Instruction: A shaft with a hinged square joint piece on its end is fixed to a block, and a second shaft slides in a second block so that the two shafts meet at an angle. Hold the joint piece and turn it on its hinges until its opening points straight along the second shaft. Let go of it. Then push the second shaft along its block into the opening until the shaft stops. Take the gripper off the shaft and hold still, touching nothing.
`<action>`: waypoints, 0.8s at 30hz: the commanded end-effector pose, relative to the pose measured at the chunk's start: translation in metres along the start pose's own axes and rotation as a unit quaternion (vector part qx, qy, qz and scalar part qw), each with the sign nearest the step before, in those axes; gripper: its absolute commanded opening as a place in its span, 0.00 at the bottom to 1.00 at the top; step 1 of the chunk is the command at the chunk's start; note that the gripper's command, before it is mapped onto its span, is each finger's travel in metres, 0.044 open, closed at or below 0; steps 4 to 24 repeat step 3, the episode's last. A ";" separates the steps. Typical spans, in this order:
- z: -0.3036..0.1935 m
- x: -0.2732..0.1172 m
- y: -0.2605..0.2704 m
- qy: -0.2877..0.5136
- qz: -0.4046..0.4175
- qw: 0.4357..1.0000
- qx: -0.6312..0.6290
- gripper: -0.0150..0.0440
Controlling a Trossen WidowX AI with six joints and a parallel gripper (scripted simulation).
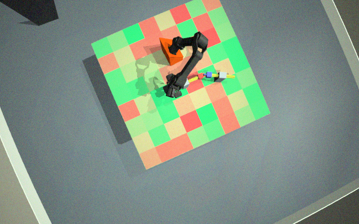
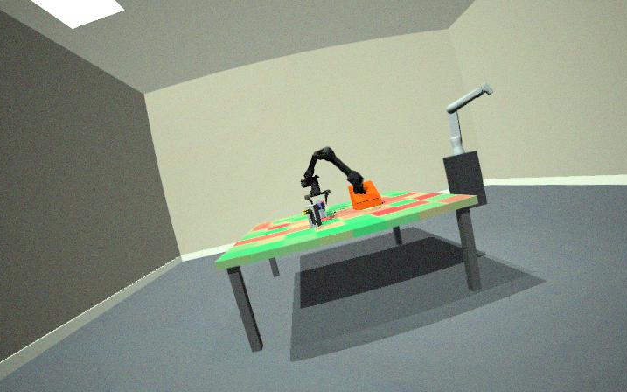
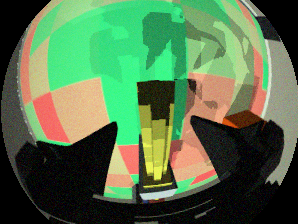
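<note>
My gripper (image 1: 174,95) (image 2: 318,200) (image 3: 154,121) is open and empty. In the wrist view its fingers stand apart on either side of the second shaft (image 3: 159,145), which has a dark end. That yellow shaft (image 1: 193,79) runs through a light block (image 1: 186,84) (image 3: 158,193) beside the gripper, up to the red square joint piece (image 1: 201,75). I cannot tell how deep the shaft sits in its opening. The joint piece is linked to a blue piece (image 1: 209,74) on the first shaft (image 1: 231,76), held by the other light block (image 1: 222,74). The gripper hides the second shaft's rear end in the top view.
An orange wedge-shaped stand (image 1: 175,58) (image 2: 365,199) (image 3: 243,119) carries the arm's base. The patchwork table (image 1: 220,111) (image 2: 257,247) bears everything. A pale arm (image 2: 465,101) on a dark pedestal (image 2: 465,176) stands beyond the table.
</note>
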State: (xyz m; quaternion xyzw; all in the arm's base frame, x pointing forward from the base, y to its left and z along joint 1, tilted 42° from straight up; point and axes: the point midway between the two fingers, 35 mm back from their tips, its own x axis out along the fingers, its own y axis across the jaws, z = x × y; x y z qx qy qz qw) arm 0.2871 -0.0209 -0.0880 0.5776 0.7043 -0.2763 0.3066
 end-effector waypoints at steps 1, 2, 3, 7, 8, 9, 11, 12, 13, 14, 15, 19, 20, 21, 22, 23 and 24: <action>0.002 -0.022 0.002 -0.005 0.007 1.000 -0.002 1.00; 0.002 -0.022 0.002 -0.005 0.007 1.000 -0.002 1.00; 0.002 -0.022 0.002 -0.005 0.007 1.000 -0.002 1.00; 0.002 -0.022 0.002 -0.005 0.007 1.000 -0.002 1.00; 0.002 -0.022 0.002 -0.005 0.007 1.000 -0.002 1.00; 0.002 -0.022 0.002 -0.005 0.007 1.000 -0.002 1.00; 0.002 -0.022 0.002 -0.005 0.007 1.000 -0.002 1.00; 0.002 -0.022 0.002 -0.005 0.007 1.000 -0.002 1.00; 0.002 -0.022 0.002 -0.005 0.007 1.000 -0.002 1.00; 0.002 -0.022 0.002 -0.005 0.007 1.000 -0.002 1.00; 0.002 -0.022 0.002 -0.005 0.007 1.000 -0.002 1.00; 0.002 -0.022 0.002 -0.005 0.007 1.000 -0.002 1.00; 0.002 -0.022 0.002 -0.005 0.007 1.000 -0.002 1.00; 0.002 -0.022 0.002 -0.005 0.007 1.000 -0.002 1.00; 0.002 -0.022 0.002 -0.005 0.007 1.000 -0.002 1.00; 0.002 -0.022 0.002 -0.005 0.007 1.000 -0.002 1.00; 0.002 -0.022 0.002 -0.005 0.007 1.000 -0.002 1.00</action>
